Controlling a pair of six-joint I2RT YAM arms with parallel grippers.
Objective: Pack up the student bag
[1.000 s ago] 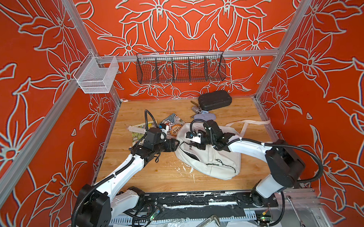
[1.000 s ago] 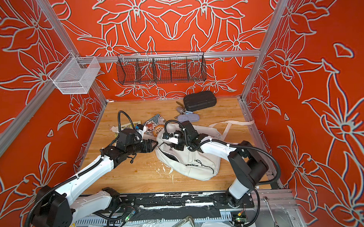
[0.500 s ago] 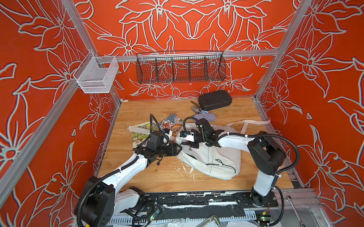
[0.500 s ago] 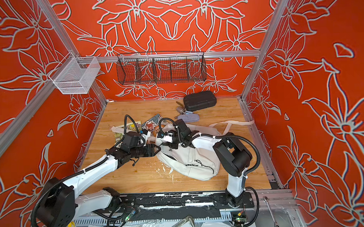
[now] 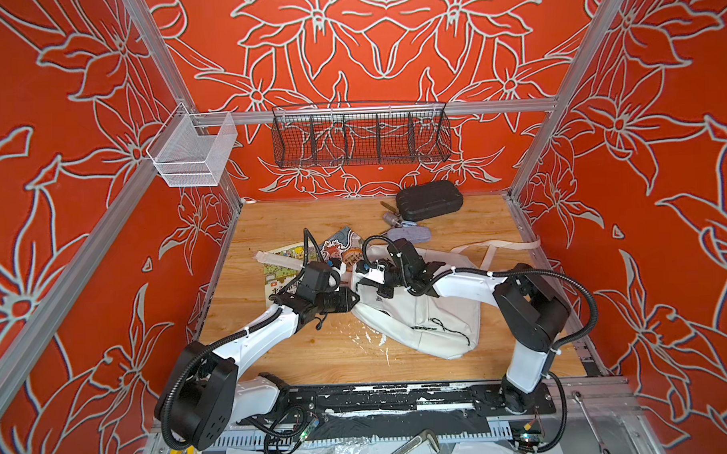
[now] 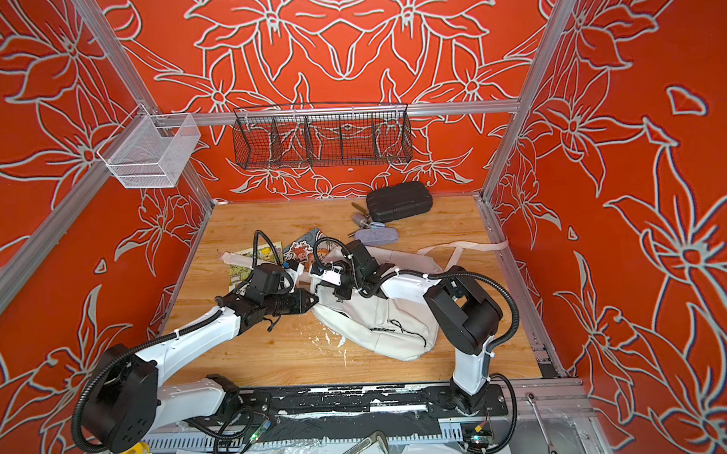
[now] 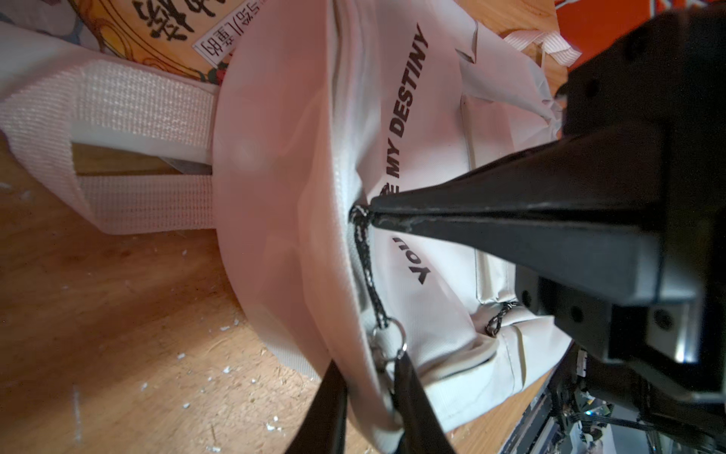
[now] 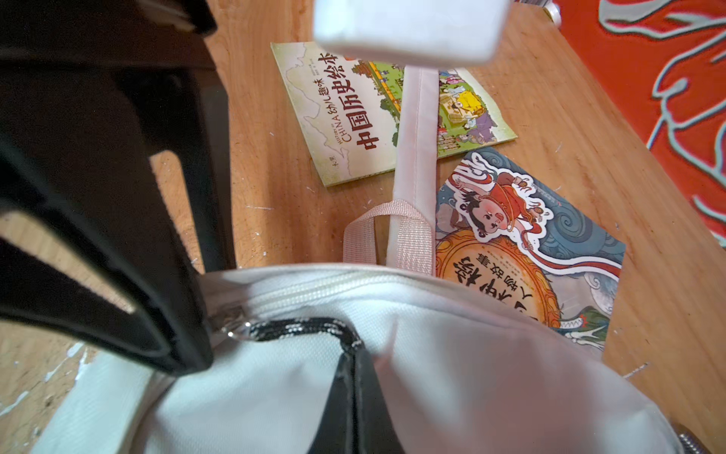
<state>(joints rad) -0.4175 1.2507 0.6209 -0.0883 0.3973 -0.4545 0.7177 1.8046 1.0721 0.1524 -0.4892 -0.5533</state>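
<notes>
- The large white fabric student bag (image 5: 433, 317) with black lettering lies flat on the wooden table (image 5: 270, 223), with its zipper closed where we can see it. We judge the step in hand is opening it.
- Both arms stretch low and meet at its top end.
- Our left gripper (image 7: 369, 365) clamps the bag's edge by the metal zipper ring (image 7: 389, 334), and our right gripper (image 7: 373, 214) pinches the black braided zipper cord (image 7: 363, 255).
- Next, we should draw that cord along the track while bracing the bag.

White student bag (image 5: 418, 309) w/ blk print, lying flat, centre-right, zipped.
</notes>
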